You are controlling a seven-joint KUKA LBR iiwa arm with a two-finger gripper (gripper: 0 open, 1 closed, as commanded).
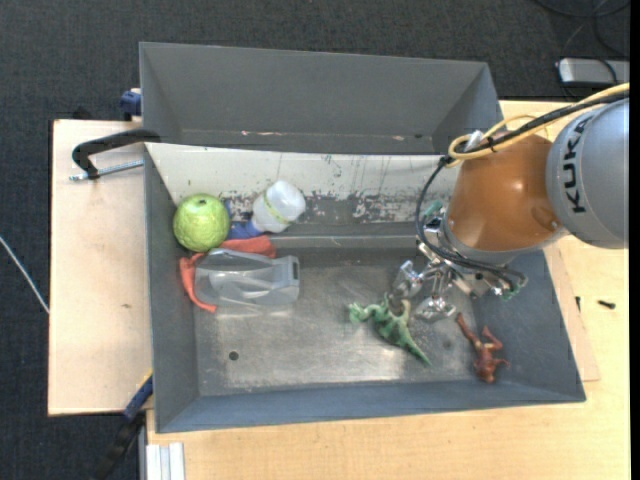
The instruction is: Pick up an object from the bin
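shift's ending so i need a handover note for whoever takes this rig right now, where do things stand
Gripper: low in the right half of the bin, right over the green toy lizard; nothing seen in its hold.
Things: brown toy figure near the front right corner; green apple and white bottle by the back wall; clear plastic pack at the left.
Done: nothing lifted yet.
Left: grasp one thing, probably the lizard, and lift it.

green apple (201, 222) | white bottle (277, 206) | clear plastic case (247, 279) | brown toy figure (486, 351)
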